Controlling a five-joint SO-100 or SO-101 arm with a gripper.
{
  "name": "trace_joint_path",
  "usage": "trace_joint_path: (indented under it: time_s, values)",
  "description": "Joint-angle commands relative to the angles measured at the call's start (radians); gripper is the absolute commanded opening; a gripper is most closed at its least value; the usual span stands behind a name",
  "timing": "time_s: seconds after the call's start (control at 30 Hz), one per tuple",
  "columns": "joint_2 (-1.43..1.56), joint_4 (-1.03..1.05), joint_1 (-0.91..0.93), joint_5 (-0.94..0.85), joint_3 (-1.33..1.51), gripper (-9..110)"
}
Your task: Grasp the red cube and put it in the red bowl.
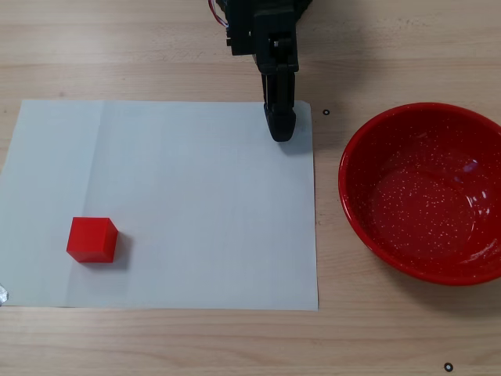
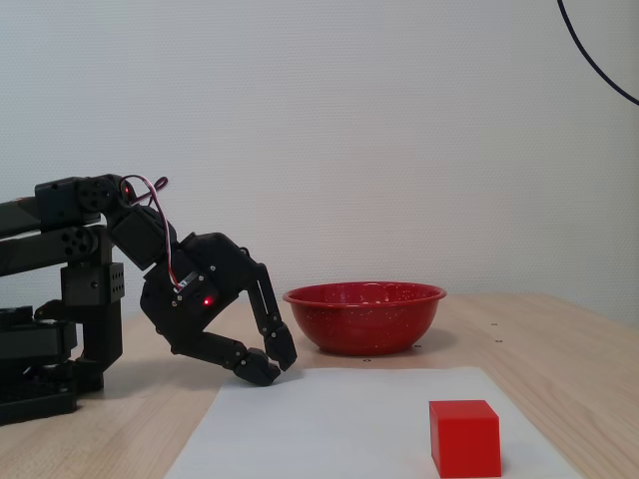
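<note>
Cube, red (image 1: 91,239): small solid block, sharp edges, matte faces. Rests flat on white paper sheet (image 1: 196,204), near the sheet's lower-left corner in the overhead-looking fixed view; untouched, well apart from arm and bowl. Judged light, rigid, not fragile; matte faces likely to grip well. Best taken across two opposite flat side faces, mid-height, jaws square to them; corner-to-corner hold likely to twist.

Bowl, red (image 1: 368,227): large, glossy, white-speckled inside, empty. Sits on bare wooden tabletop (image 1: 156,47), just beyond the sheet's right edge.

Gripper (image 2: 272,365): black, near the sheet's upper-right corner, tips low over the paper. Jaws closed together, holding nothing.
</note>
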Motion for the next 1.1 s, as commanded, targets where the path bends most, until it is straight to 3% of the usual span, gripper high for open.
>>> trace_joint_path:
  time_s: [0.0,1.07]
  values:
    - [-0.006,0.018,-0.012,0.003,0.005,0]
    - [-0.014,-0.003,-0.009,-0.014,-0.002,0]
